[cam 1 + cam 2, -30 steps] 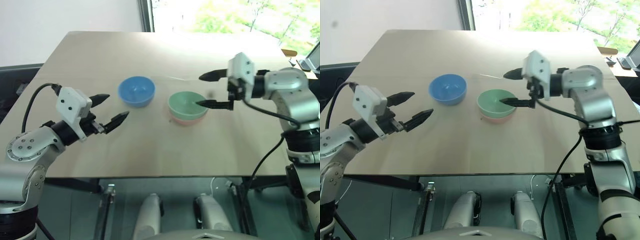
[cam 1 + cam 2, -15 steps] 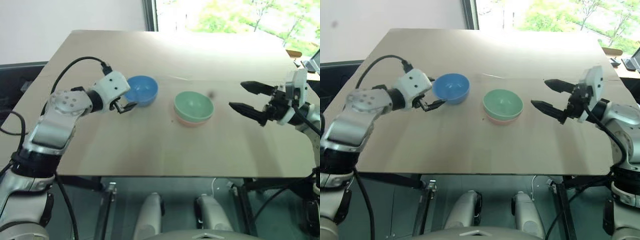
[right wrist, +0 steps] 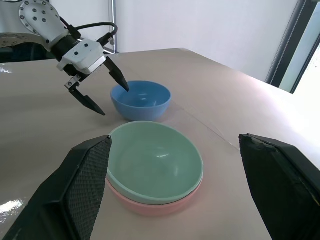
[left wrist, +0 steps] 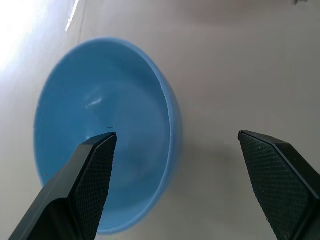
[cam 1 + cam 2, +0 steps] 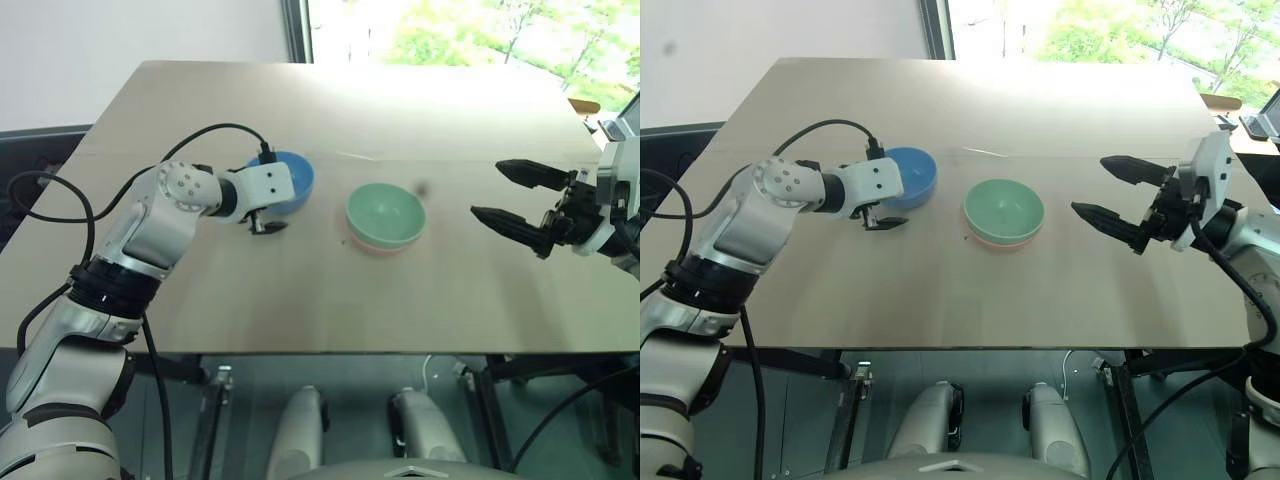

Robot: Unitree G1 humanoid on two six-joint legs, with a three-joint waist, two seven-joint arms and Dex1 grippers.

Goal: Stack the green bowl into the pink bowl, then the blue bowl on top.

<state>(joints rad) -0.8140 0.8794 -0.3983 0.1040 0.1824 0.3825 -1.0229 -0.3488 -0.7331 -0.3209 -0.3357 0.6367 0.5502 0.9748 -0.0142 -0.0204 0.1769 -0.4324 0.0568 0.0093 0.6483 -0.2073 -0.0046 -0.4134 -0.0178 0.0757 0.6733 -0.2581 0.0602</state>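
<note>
Sky-blue plastic, smooth and plain: the blue bowl [image 5: 290, 180] sits upright on the bench [image 5: 330, 290], left of centre, empty, with a small glare spot on its inner wall. Mint-green bowl [image 5: 386, 212] is the same size and shape, also plain and glossy, nested inside the salmon-pink bowl [image 3: 150, 205]; just a thin pink rim and lower wall show under the green one. That pair sits mid-bench, to the right of the blue bowl, near it but not touching.

Left claw [image 5: 268, 213] is released, fingers spread wide and straddling the blue bowl's near rim: one finger [image 4: 95, 165] hangs over the bowl's inside, the other over bare bench beside it. Cannot tell whether either tip touches the bowl. Nothing held.

Right claw [image 5: 510, 195] is released too, fingers wide apart, empty, hovering above the bench well to the right of the green-in-pink stack and pointing back toward it.

Bench top is a pale tan, matte surface. A bright window [image 5: 450, 30] with green foliage sits behind the far edge.
</note>
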